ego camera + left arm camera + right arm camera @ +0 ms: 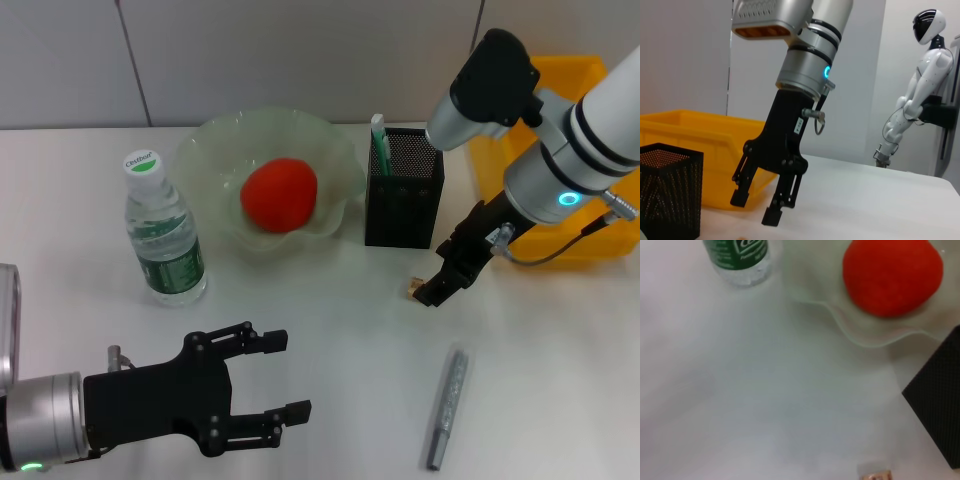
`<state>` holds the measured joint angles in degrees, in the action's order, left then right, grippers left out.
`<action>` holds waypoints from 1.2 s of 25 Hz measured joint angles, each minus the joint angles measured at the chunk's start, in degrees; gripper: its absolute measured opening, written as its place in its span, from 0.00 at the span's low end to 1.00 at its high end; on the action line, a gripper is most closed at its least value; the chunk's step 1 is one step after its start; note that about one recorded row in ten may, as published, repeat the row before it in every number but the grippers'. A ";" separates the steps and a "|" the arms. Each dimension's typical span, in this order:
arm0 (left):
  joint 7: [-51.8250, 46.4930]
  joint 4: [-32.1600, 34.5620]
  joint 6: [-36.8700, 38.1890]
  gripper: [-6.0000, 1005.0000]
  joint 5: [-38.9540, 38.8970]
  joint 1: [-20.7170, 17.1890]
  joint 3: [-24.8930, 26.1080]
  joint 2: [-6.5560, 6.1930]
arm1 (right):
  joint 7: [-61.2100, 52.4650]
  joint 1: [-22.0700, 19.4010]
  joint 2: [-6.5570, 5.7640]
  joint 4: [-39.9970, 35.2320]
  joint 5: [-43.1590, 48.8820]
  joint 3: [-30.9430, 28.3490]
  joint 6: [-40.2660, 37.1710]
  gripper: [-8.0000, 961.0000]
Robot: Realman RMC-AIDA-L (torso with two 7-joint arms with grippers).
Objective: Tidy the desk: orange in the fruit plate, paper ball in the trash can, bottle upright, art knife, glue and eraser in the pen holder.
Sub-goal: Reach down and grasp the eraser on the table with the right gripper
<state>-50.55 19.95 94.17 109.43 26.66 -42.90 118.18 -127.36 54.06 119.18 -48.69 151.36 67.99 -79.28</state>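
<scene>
Your step in hand is the eraser (413,288): a tiny tan block lying on the white desk (330,330), just in front of the pen holder (403,190). The right gripper (432,292) hangs directly beside it, fingers pointing down and parted widely, with nothing between them, as the left wrist view confirms. The next move calls for a short descent with the pads either side of the block. It is small and low, so you will need the fingertips almost at the desk surface before closing. After that, a lift and a carry over the holder's open top.

Items judged done:
1. The orange (279,194), round, matte, red-orange, sits in the fruit plate (215,145), a translucent pale-green bowl with a ruffled rim.
2. The bottle (163,240), clear plastic with a dark-green label and white cap, stands upright to the left of the plate.
3. A pale green-and-white stick-shaped item (379,135) already stands in the black mesh holder. I cannot identify it.

Outstanding: a slim grey bar (446,407), likely the art knife, lies flat near the front edge.

The trash can (590,250), bright yellow plastic, stands behind the right arm. The paper ball is not visible.

The left gripper (272,385) hovers low at the front left, fingers wide apart and empty.
</scene>
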 joint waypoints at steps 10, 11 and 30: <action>-0.03 0.00 0.18 0.80 -0.01 -0.19 0.46 -0.06 | 3.81 -0.25 0.09 2.67 -1.59 1.25 3.79 0.78; -0.03 0.00 0.18 0.80 -0.01 -0.19 0.46 -0.06 | 3.96 -0.28 0.10 2.85 -1.60 1.25 3.97 0.77; -0.52 0.00 0.32 0.80 -0.01 -0.21 0.86 -0.06 | 7.86 -0.27 0.18 9.38 -3.30 2.03 11.24 0.65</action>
<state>-51.07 19.95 94.49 109.42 26.45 -42.04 118.13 -119.49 53.79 119.36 -39.31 148.06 70.02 -68.04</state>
